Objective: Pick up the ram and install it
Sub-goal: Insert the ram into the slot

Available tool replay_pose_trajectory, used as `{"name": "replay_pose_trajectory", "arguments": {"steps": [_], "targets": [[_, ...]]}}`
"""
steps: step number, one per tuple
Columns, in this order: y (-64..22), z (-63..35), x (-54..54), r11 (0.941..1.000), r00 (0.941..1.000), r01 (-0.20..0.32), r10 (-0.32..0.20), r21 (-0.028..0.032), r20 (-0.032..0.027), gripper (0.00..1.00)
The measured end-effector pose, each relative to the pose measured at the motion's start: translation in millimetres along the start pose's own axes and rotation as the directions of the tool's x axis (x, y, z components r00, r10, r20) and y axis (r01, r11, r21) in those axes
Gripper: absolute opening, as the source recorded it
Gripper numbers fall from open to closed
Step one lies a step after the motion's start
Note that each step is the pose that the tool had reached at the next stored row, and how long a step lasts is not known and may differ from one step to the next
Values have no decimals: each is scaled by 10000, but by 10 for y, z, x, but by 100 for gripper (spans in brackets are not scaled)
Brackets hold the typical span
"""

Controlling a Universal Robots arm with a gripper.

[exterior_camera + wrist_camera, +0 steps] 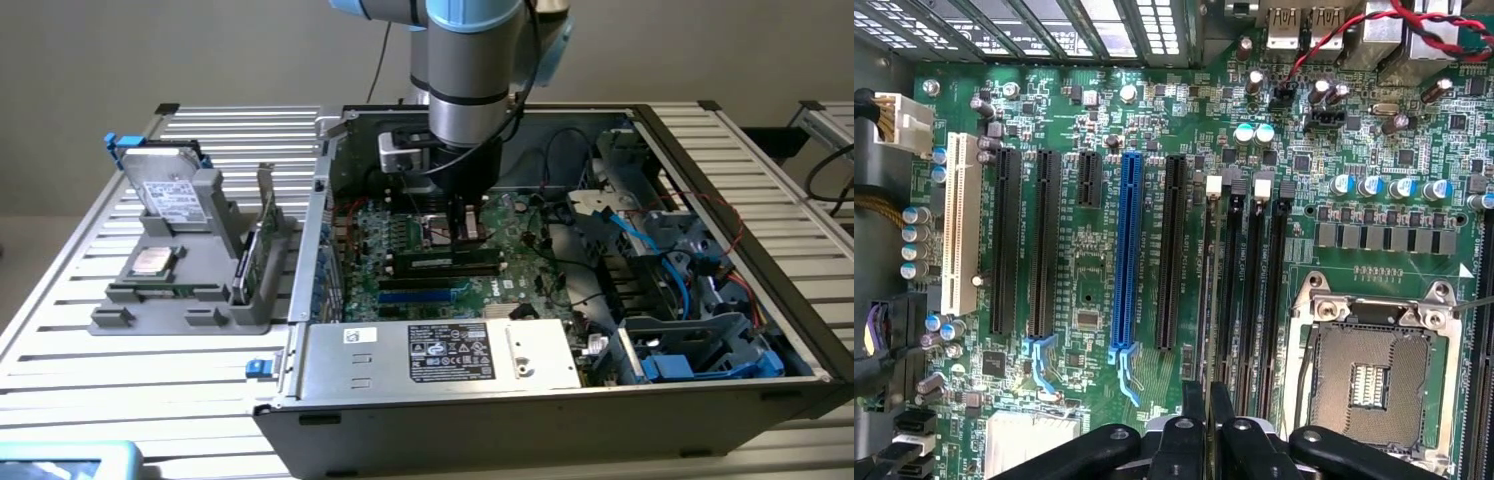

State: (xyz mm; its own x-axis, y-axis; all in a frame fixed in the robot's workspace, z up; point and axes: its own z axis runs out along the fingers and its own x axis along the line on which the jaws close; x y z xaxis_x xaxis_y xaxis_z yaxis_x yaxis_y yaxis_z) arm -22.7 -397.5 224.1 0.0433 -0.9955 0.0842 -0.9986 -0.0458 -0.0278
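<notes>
motherboard (pixel 1104 270): green | long slot (pixel 1126 250): blue | side slot (pixel 955 225): white | fingers (pixel 1194 420): black | ram (pixel 447 262): seemingly dark green

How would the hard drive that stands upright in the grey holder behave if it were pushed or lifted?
The hard drive is probably stiff and rather heavy for its size, since it looks like a closed metal box. Standing on a narrow edge, it might tip if pushed, though the grey holder seems to brace it.

plain beige wall (pixel 160 50) behind a slatted aluminium table (pixel 134 375).
</notes>
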Motion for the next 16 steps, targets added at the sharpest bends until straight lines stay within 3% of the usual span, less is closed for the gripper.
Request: {"name": "replay_pose_trajectory", "arguments": {"steps": [16], "targets": [[-28, 1, 4, 10000, 10000, -82, 82, -5, -3, 14]]}}
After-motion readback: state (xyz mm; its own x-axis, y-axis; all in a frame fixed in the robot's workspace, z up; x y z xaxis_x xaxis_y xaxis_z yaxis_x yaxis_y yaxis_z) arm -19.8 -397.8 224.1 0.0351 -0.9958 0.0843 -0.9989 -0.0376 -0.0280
